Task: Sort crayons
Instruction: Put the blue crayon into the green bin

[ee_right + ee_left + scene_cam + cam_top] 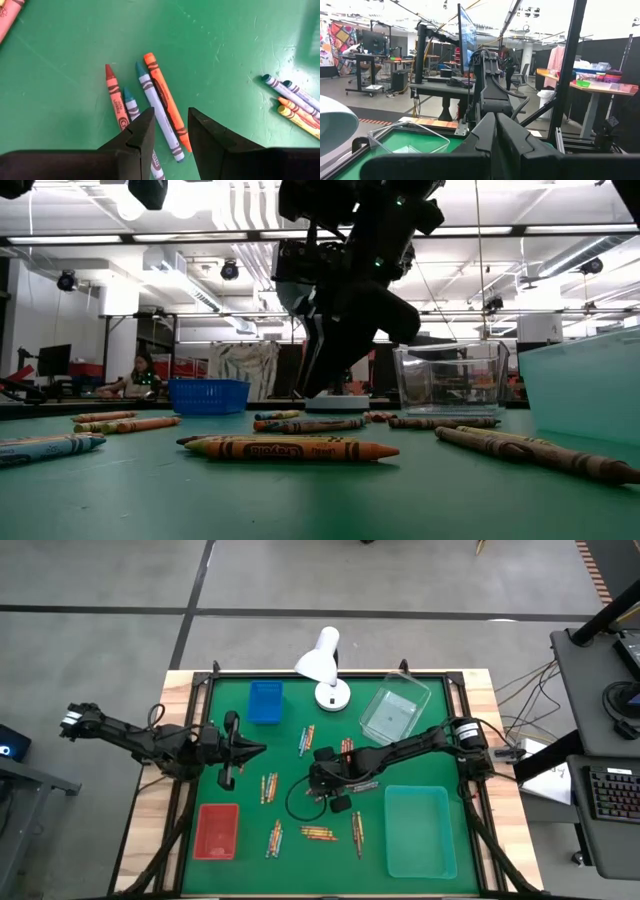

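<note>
1. Directly below the right gripper (170, 131), open jaws straddled a thin paper-wrapped blue wax crayon (159, 116).
2. Light, stiff, brittle; take mid-shaft, across the wrapper.
3. Left gripper (495, 137) clenched, empty.

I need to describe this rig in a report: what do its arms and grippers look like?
Two dark, slender jointed arms. The left arm has a white tag at its outer end; the right arm trails a looping black cable. The right gripper has two flat, black, wedge-shaped fingers.
</note>
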Action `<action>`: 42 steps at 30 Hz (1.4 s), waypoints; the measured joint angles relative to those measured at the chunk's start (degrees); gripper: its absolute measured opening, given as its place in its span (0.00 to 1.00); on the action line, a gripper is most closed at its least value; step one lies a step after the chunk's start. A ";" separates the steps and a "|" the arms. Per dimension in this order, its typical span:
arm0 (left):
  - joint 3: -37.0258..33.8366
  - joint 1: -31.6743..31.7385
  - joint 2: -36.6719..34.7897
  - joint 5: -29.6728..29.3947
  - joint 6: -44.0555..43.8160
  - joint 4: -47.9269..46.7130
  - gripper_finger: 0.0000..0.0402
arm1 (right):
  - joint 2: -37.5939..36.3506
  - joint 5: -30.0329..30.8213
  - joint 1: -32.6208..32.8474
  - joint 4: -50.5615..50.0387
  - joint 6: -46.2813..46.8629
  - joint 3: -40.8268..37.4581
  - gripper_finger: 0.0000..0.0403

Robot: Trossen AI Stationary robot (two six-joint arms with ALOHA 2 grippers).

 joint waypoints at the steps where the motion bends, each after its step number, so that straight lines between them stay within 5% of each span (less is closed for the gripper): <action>1: 0.00 -0.01 -0.05 0.00 0.00 -0.01 0.00 | 0.04 0.00 0.00 0.15 -0.25 0.00 0.27; 42: -0.04 -0.01 -0.27 0.05 -0.02 -1.75 0.00 | 3.08 -0.04 -0.02 0.43 -1.80 -0.13 0.18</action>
